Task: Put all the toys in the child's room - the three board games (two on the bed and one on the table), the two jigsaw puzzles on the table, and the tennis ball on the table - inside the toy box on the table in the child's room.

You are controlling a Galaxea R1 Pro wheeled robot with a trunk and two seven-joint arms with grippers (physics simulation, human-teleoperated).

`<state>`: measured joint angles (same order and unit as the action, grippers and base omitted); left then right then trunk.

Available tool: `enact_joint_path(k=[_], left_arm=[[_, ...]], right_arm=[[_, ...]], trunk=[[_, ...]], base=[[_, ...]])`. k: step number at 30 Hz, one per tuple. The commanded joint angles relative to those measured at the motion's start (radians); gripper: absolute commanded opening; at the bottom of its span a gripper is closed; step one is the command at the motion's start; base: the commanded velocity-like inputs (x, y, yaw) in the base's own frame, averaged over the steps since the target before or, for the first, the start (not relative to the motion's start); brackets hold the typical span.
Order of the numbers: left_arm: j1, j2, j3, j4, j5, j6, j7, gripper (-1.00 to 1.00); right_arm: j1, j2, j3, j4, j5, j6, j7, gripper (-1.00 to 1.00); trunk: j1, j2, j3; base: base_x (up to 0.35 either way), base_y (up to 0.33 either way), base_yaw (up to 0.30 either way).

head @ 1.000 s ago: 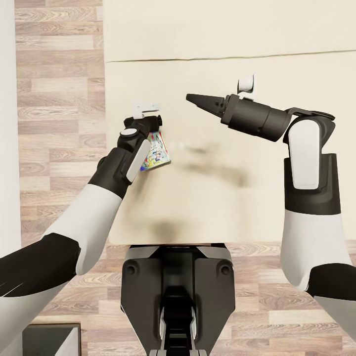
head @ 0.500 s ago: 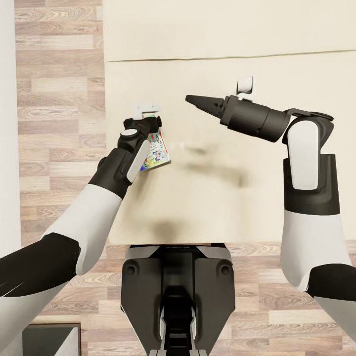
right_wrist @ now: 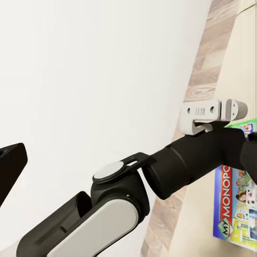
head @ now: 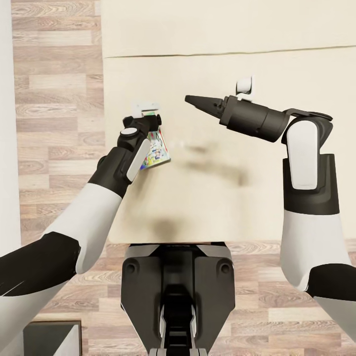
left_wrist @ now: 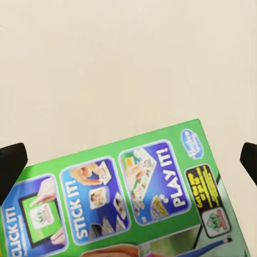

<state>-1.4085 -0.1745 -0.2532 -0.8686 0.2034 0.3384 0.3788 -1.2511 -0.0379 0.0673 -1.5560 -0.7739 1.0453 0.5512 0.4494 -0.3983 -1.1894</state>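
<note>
A green-bordered board game (head: 157,151) with a red "MY MONOPOLY" logo lies on the left part of the cream bed (head: 222,207). My left gripper (head: 144,121) is open above the board game. In the left wrist view the board game (left_wrist: 134,198) spans the gap between the two dark fingertips (left_wrist: 12,163), with bare mattress beyond it. My right gripper (head: 190,99) hovers over the middle of the bed, pointing left, open with nothing in it. In the right wrist view my left forearm (right_wrist: 176,166) crosses the picture and the board game (right_wrist: 235,209) shows beside it.
The bed has a seam (head: 198,51) between its two sections. Wood-plank floor (head: 54,99) runs along the bed's left side and in front of it. My dark base (head: 178,296) stands at the bed's near edge. A dark-framed grey object (head: 49,338) sits low at the left.
The whole picture has shifted a little, so the camera moved. Both arms keep their pose and the board game stays on the bed under the left gripper.
</note>
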Motion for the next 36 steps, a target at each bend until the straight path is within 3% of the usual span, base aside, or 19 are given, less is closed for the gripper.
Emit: enact_joint_path(k=[1,36], left_arm=[[-0.001,0.0,-0.002,-0.001,0.009,0.003,0.008,1.0],[-0.115,0.0,-0.003,-0.007,0.01,0.027,0.008,1.0]], right_arm=[[-0.001,-0.001,0.0,0.0,0.007,0.002,0.007,1.0],[-0.001,0.0,0.013,-0.001,0.007,0.002,-0.007,1.0]], trunk=[[0.001,-0.002,-0.002],[0.001,-0.002,-0.057]], base=[[0.0,0.0,0.0],[0.0,0.0,0.0]])
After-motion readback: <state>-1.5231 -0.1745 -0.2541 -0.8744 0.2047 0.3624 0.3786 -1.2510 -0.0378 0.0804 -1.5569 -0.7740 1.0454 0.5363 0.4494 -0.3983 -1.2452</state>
